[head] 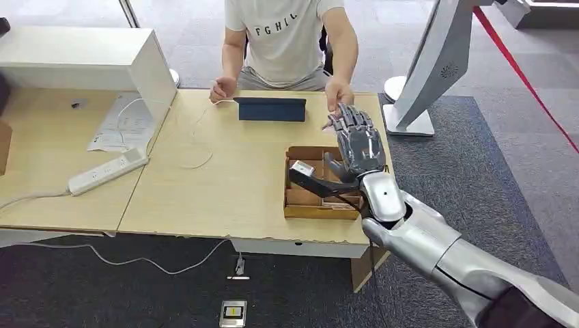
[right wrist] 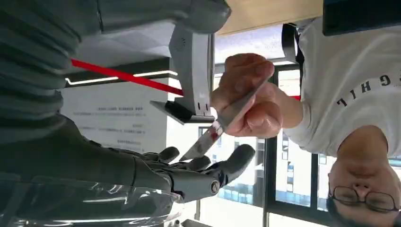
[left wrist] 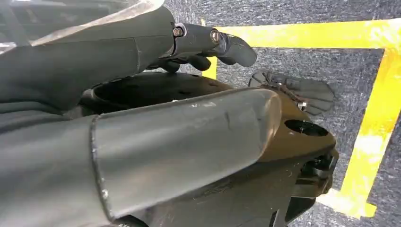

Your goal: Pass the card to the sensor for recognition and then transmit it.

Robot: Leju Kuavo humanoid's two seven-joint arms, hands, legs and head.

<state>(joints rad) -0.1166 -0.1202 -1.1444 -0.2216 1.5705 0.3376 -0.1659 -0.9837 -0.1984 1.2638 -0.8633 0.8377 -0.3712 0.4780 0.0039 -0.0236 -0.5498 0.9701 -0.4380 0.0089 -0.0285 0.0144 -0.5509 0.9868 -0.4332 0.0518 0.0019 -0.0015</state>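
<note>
My right hand (head: 358,143) is raised over the table's far right, palm down, fingers extended toward a seated person. In the right wrist view the person's hand (right wrist: 248,94) pinches a thin card (right wrist: 222,123) with a red mark. The card's free end reaches my fingers (right wrist: 203,168), while my thumb (right wrist: 203,14) stays far from it, so I hold nothing. A dark blue flat device (head: 272,109) stands on the table in front of the person. My left hand (left wrist: 142,142) hangs over the floor, fingers (left wrist: 222,42) loosely extended and holding nothing.
An open cardboard box (head: 321,205) sits under my right wrist, with a dark object with a pale tip (head: 307,174) above it. A white power strip (head: 106,172) and papers (head: 123,123) lie at the left. A white kiosk stand (head: 427,75) rises past the table's right edge.
</note>
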